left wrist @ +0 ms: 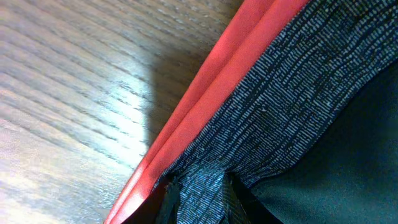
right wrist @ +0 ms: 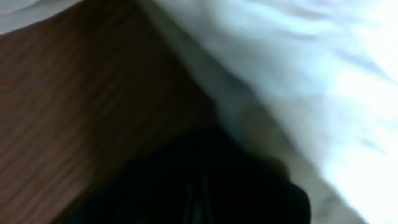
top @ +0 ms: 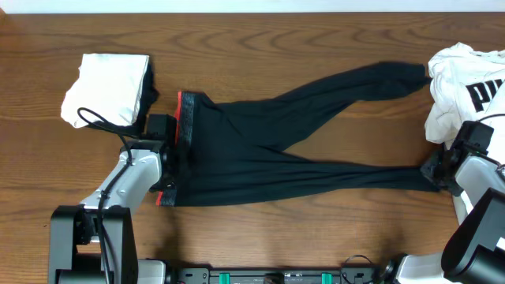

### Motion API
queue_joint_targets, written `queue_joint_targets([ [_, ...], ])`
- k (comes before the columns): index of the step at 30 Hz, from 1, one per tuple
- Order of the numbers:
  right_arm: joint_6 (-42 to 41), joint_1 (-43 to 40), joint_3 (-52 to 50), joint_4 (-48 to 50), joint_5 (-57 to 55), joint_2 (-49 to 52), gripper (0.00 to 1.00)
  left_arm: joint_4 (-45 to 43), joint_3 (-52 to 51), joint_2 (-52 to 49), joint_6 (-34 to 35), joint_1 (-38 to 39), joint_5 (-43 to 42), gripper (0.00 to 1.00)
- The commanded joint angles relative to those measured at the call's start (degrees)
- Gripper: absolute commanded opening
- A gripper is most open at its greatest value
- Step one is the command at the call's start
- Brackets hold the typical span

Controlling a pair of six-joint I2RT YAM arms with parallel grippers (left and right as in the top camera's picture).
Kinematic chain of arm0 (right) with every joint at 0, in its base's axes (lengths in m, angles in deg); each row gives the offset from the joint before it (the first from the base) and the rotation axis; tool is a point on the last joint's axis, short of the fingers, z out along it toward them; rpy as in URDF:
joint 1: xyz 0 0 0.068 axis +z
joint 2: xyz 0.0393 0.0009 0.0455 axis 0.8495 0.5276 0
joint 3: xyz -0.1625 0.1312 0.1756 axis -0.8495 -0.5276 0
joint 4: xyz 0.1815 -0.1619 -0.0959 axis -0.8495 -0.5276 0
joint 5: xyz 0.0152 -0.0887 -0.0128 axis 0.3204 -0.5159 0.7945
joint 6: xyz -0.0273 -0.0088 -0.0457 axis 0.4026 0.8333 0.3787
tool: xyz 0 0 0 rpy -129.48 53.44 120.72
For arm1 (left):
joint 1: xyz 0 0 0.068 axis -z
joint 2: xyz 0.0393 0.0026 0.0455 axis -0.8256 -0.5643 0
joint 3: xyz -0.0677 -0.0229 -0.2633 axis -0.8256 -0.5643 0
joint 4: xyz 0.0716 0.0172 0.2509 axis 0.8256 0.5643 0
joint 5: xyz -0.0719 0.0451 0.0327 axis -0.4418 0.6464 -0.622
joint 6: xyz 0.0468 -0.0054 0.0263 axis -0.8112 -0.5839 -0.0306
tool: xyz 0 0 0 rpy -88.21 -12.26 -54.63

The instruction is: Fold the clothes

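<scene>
I see long black leggings with red-orange waistband lying left-right across brown wooden table. Left pincer part open at waistband. Right pincer at lower-right cuff, cannot tell grip.

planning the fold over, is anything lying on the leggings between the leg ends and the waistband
Nothing visible lies on the leggings. The white T-shirt sits just at the upper leg's tip, and the folded white cloth sits off them beside the waistband.

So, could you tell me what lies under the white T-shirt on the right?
The upper leg end of the black leggings meets the edge of the white T-shirt, perhaps slipping just beneath. Otherwise only table shows around it; anything under the shirt is covered.
</scene>
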Motion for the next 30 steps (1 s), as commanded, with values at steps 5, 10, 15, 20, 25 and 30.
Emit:
queue_joint_targets([
  [5,4.6,0.6,7.6,-7.5,13.7,0.0,0.15,2.1,0.7,-0.6,-1.1,-0.8,2.6,0.27],
  [10,9.7,1.9,13.5,-11.9,16.4,-0.1,0.32,2.1,0.7,-0.6,-1.1,-0.8,2.6,0.28],
  [15,4.6,1.7,14.0,-16.2,15.7,-0.1,0.35,2.4,0.7,-0.6,-1.1,-0.8,2.6,0.32],
  [20,1.8,1.3,13.9,-21.3,11.6,-0.1,0.43,2.6,0.7,-0.6,-1.1,-0.8,2.6,0.33],
  [25,-0.7,1.4,12.1,-19.9,11.3,-0.1,0.44,2.1,0.7,-0.6,-0.9,-0.8,2.4,0.33],
  [30,-5.7,1.6,8.1,-15.1,11.5,-0.1,0.46,1.9,0.7,-0.6,-0.9,-0.8,2.0,0.33],
])
